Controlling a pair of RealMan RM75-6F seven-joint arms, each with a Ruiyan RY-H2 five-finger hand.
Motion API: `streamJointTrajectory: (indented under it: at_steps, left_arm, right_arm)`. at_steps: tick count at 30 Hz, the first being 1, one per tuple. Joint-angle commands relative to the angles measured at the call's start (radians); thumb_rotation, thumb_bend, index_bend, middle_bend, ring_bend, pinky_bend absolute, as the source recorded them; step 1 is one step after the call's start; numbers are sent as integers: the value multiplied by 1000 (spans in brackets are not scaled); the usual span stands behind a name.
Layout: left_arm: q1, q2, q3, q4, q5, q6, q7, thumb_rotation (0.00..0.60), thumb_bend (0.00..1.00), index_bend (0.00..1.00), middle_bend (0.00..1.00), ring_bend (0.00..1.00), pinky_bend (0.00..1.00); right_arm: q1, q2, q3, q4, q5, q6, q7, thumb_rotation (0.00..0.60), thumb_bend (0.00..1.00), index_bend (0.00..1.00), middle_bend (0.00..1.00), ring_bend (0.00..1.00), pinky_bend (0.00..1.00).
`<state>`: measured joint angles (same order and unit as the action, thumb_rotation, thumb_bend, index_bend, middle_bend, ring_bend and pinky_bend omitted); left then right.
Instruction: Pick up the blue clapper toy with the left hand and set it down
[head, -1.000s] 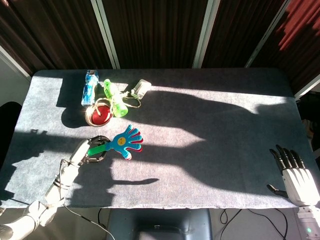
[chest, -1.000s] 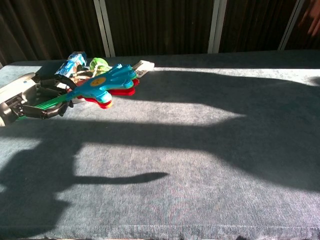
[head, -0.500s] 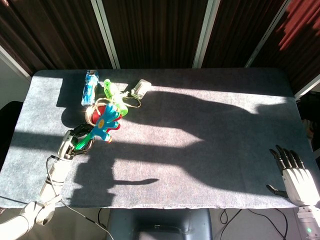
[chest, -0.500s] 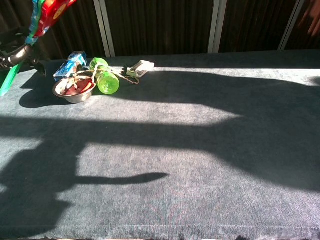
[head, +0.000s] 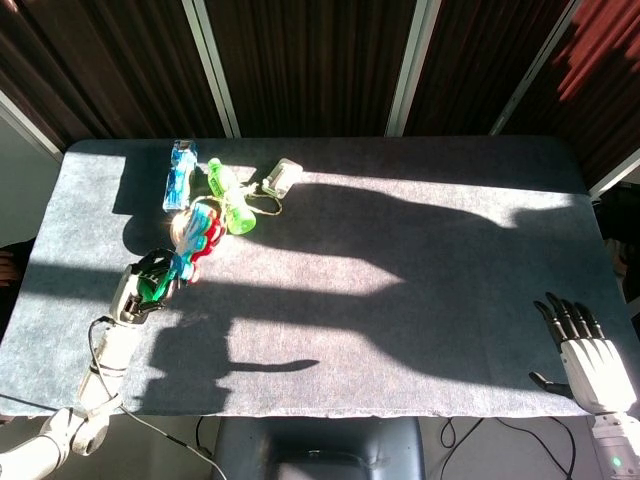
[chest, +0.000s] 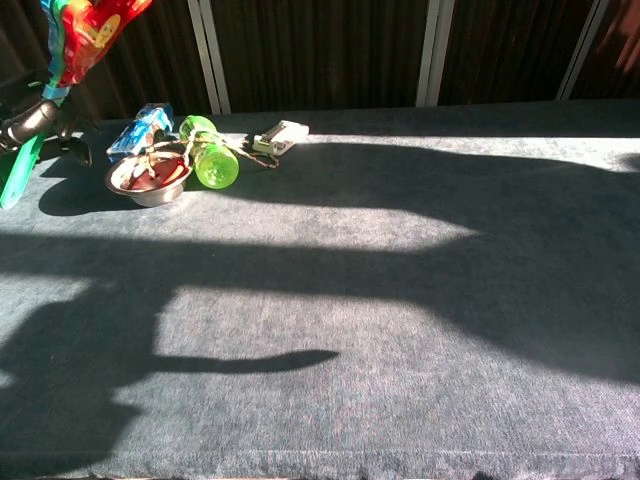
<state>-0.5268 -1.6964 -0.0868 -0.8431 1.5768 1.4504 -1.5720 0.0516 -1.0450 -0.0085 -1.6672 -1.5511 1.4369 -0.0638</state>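
I held my left hand (head: 148, 283) clamped on the clapper (head: 192, 243) handle, its long axis rising up and away from the fingers, clear of the table (head: 420, 300).

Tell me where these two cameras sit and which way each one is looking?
Head view: high above the near edge, looking steeply down on the whole table; it shows the left hand holding the blue clapper toy and the open right hand at the near right corner.
Chest view: low, looking across the table toward the dark wall; only dark fingers of the left hand show, with the toy raised.
Shared: the toy, the green bottle, the bowl and the blue packet.
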Motion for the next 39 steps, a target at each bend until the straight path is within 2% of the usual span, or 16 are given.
streamJointTrajectory:
  at_steps: [1, 12, 14, 17, 20, 21, 22, 25, 27, 33, 37, 39]
  left_arm:
    - [-49, -96, 114, 219, 81, -142, 521, 600, 540, 812, 755, 421, 568]
    - [-86, -114, 128, 248, 63, -253, 593, 600, 526, 812, 754, 418, 556]
    - [-88, -128, 130, 269, 60, -267, 601, 600, 520, 812, 740, 403, 518]
    - [-88, -150, 132, 309, 57, -274, 616, 600, 516, 788, 680, 341, 382]
    - [-87, -167, 136, 349, 58, -274, 634, 600, 477, 576, 456, 154, 169]
    - [-86, -171, 137, 360, 58, -271, 640, 600, 458, 437, 332, 67, 84]
    - [-84, -176, 137, 372, 57, -268, 649, 600, 450, 319, 237, 20, 34]
    - [-81, -185, 134, 400, 47, -286, 716, 600, 420, 79, 41, 0, 0]
    - [-76, -186, 130, 399, 37, -299, 784, 600, 387, 18, 0, 0, 0]
    - [-64, -131, 122, 284, 13, -326, 919, 600, 374, 0, 0, 0, 0]
    - [-45, -46, 115, 130, 0, -302, 1024, 600, 373, 0, 0, 0, 0]
    - [-15, 19, 106, 15, -2, -235, 1105, 600, 374, 0, 0, 0, 0]
  right_arm:
    - [-2, 1, 1, 0, 1, 5, 2, 600, 121, 0, 0, 0, 0]
    - [3, -1, 2, 2, 7, -8, -2, 600, 122, 0, 0, 0, 0]
    - [3, -1, 1, 1, 6, -9, -3, 600, 122, 0, 0, 0, 0]
    - [3, 0, 1, 1, 6, -8, -2, 600, 121, 0, 0, 0, 0]
    - [3, 0, 1, 1, 8, -9, -2, 600, 121, 0, 0, 0, 0]
    - [4, 0, 1, 2, 8, -10, -2, 600, 121, 0, 0, 0, 0]
    - [5, -1, 1, 2, 9, -12, -3, 600, 121, 0, 0, 0, 0]
    - [6, -1, 1, 2, 10, -14, -2, 600, 121, 0, 0, 0, 0]
    - [5, -1, 1, 1, 9, -12, -2, 600, 121, 0, 0, 0, 0]
    - [2, 2, -1, 0, 1, -4, 3, 600, 121, 0, 0, 0, 0]
    - [0, 5, -2, -1, -4, 3, 9, 600, 121, 0, 0, 0, 0]
    - [-1, 7, -2, 0, -7, 6, 12, 600, 121, 0, 0, 0, 0]
